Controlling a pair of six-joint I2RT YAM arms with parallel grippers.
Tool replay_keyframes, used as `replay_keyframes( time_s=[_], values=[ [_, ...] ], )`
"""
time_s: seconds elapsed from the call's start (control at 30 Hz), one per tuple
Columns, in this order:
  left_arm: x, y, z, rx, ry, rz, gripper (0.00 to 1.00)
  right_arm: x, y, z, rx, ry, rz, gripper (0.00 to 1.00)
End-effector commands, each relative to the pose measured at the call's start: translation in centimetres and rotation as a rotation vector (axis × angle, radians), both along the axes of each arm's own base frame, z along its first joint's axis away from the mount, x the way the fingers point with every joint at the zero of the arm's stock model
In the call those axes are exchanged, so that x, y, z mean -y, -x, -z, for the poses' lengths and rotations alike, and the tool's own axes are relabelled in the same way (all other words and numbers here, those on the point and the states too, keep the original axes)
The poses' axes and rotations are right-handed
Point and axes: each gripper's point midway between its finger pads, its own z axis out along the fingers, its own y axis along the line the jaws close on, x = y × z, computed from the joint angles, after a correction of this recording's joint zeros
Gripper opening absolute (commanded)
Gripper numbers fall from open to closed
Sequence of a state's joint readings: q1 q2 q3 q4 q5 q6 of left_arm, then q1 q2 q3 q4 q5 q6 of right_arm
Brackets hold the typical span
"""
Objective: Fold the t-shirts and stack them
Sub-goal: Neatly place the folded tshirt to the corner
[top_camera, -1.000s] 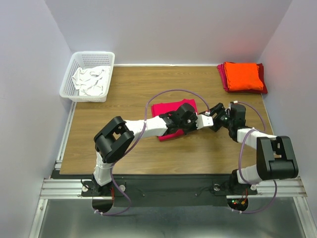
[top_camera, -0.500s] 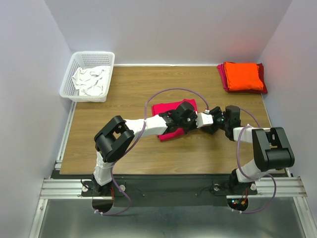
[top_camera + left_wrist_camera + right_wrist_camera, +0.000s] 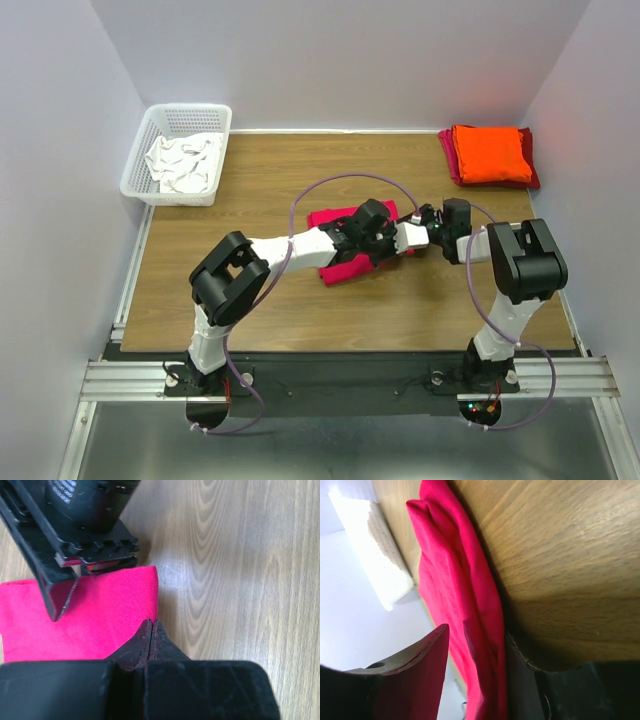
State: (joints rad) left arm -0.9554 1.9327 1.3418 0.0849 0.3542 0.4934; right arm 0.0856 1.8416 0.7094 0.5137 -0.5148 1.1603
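While the closed left tool (image 3: pixel 151 630) is set on the pink shirt (image 3: pixel 340 268), its 3 o'clock edge is straddled by the parted right tool (image 3: pixel 477 645); a pinch for stacking seems needed.

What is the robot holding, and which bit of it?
Nothing is clearly gripped. The right gripper straddles an edge of the folded pinkish-red cloth t-shirt, jaws open. The left gripper is shut above it; whether it pinches cloth cannot be told.
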Motion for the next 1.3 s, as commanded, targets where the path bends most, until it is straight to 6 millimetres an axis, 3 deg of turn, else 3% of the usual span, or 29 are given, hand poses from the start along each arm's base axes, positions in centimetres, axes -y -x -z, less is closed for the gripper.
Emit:
replay_keyframes(
  time_s=[0.0,0.23,0.57,0.7,0.73,0.87,1.0,1.03,1.07,1.1,1.13,1.17,1.2,1.27],
  values=[
    [1.1,-0.6,-4.0,0.025,0.095,0.016,0.00,0.0,-1.0,-1.0,0.093,0.029,0.020,0.50],
    [1.0,-0.6,-3.7,0.013,0.094,0.026,0.00,-0.2,-2.2,0.9,0.111,0.058,0.027,0.49],
    [0.9,-0.7,-3.9,0.002,0.102,0.030,0.00,-0.5,-3.6,2.1,0.155,0.111,0.049,0.47],
    [0.8,-0.5,-4.0,-0.006,0.106,0.032,0.00,-0.4,-4.1,1.9,0.186,0.151,0.050,0.36],
    [0.8,-0.5,-4.0,-0.007,0.108,0.035,0.00,-0.4,-4.6,1.5,0.215,0.174,0.045,0.30],
    [0.5,-0.5,-3.9,-0.008,0.105,0.030,0.00,-0.3,-6.3,0.7,0.278,0.219,0.034,0.25],
    [0.1,-0.8,-4.3,-0.007,0.111,0.018,0.00,-0.6,-6.9,0.0,0.316,0.234,0.004,0.07],
    [-0.1,-1.0,-4.7,-0.008,0.115,0.004,0.01,-0.6,-7.4,-0.6,0.351,0.261,-0.008,0.01],
    [-0.4,-1.1,-4.6,-0.017,0.111,-0.007,0.05,-0.5,-7.3,-0.5,0.360,0.284,-0.022,0.01],
    [-0.7,-1.0,-5.2,-0.030,0.119,-0.007,0.10,-0.4,-8.3,-1.6,0.396,0.314,-0.028,0.01],
    [-1.1,-1.2,-5.9,-0.037,0.132,-0.015,0.20,-0.2,-8.7,-2.1,0.413,0.351,-0.043,0.01],
    [-1.6,-1.3,-6.2,-0.057,0.142,-0.033,0.25,0.0,-8.6,-1.7,0.430,0.437,-0.108,0.01],
    [-2.8,-1.8,-7.2,-0.062,0.150,-0.059,0.28,0.2,-10.1,-3.9,0.491,0.482,-0.118,0.00],
    [-4.4,-1.9,-8.3,-0.091,0.162,-0.085,0.35,1.0,-10.6,-4.2,0.511,0.613,-0.203,0.01]
  ],
)
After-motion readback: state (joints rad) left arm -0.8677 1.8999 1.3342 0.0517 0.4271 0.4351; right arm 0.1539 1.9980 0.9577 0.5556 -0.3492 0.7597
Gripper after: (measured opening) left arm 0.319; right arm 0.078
